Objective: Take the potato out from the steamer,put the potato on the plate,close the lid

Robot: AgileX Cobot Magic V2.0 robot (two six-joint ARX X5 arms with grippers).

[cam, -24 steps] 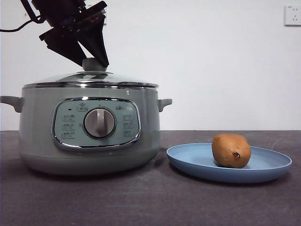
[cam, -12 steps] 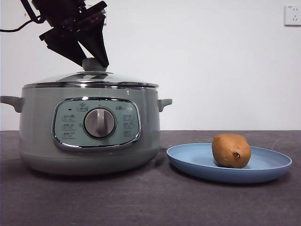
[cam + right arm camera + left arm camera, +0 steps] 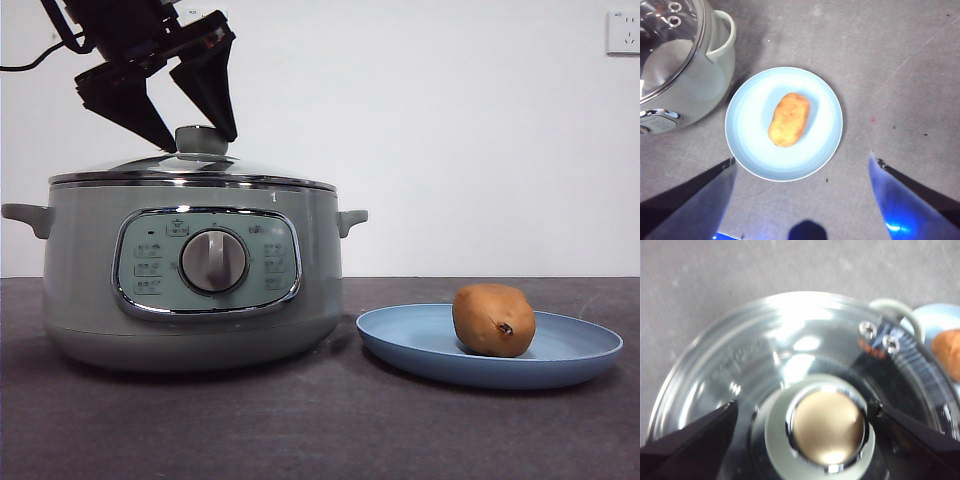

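Observation:
The sage-green steamer [image 3: 190, 285] stands at the left with the glass lid [image 3: 195, 170] seated on its rim. My left gripper [image 3: 198, 140] hovers over the lid, open, its jaws spread on either side of the pale green knob [image 3: 827, 427] without touching it. The brown potato [image 3: 493, 320] lies in the light-blue plate [image 3: 575, 350] to the steamer's right. My right gripper [image 3: 800, 165] hangs open high above the plate [image 3: 750, 145] and potato [image 3: 788, 119], holding nothing.
The steamer's side handle [image 3: 352, 219] juts toward the plate with a small gap between pot and plate. Dark grey tabletop [image 3: 320, 430] runs in front of both. A wall socket [image 3: 623, 30] sits at the upper right.
My left gripper has opened: its jaws were closed on the lid knob and now stand apart on either side of it. The lid stays on the steamer.

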